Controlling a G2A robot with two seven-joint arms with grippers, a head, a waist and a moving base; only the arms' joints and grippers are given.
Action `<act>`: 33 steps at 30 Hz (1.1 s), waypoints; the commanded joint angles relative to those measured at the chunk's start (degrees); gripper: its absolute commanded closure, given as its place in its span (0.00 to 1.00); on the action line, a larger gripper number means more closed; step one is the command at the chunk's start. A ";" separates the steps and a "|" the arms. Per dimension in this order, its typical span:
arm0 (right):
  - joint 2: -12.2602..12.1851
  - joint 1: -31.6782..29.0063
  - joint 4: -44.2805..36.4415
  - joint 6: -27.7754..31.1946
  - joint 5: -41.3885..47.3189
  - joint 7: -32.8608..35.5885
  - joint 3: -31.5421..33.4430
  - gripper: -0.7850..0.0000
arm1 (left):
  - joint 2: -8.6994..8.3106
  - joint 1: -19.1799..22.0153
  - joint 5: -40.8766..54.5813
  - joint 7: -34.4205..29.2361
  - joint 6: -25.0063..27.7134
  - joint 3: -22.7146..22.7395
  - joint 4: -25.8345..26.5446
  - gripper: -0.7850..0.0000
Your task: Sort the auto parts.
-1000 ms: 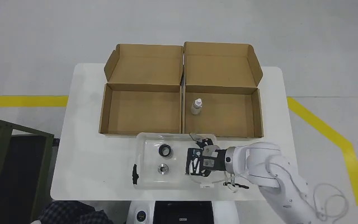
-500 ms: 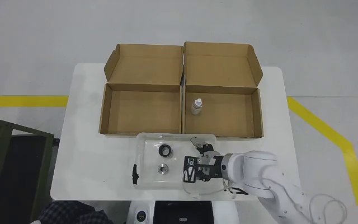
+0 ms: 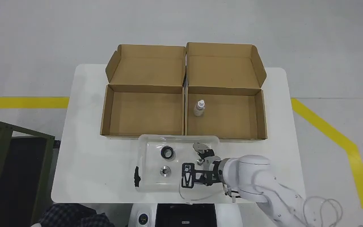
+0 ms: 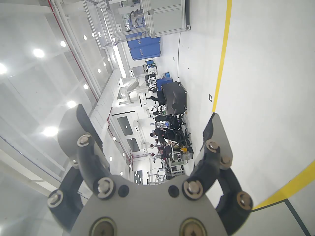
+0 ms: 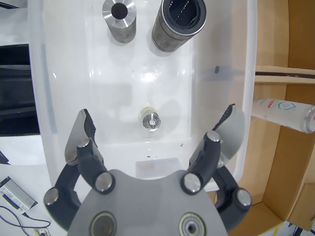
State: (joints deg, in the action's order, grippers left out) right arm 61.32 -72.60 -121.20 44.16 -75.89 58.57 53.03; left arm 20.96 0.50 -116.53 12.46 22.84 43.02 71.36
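Ahead of the right tool — stud stands upright (axis vertical).

Plainly a big industrial lab hall, live from the floor. Pale grey floor with painted yellow lines, high ceiling dotted with round lamps, red pipes overhead, a metal-framed glazed enclosure, blue cabinets, crowded workstations with office chairs far back.

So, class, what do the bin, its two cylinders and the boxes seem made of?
Bin: translucent white plastic, glossy glints. Small cylinder: bare machined metal, likely steel, radial shine. Large cylinder: dull grey metal, black inner liner, perhaps plastic. Boxes: brown cardboard, matte.
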 commanded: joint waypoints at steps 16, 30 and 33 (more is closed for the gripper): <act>0.27 2.67 3.51 -1.92 -0.02 3.21 -2.92 0.27 | 0.00 0.00 0.00 0.00 0.00 0.00 0.00 0.00; 0.25 3.72 4.88 -2.97 -0.85 4.52 -5.13 0.61 | 0.00 0.00 0.00 0.00 0.00 0.00 0.00 0.00; 0.25 3.95 4.98 -3.12 -1.07 4.66 -5.48 0.69 | 0.00 0.00 0.00 0.00 0.00 0.00 0.00 0.00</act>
State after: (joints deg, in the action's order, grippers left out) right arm 61.56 -68.72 -116.26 41.11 -76.86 63.17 47.70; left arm 20.96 0.50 -116.53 12.46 22.84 43.02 71.36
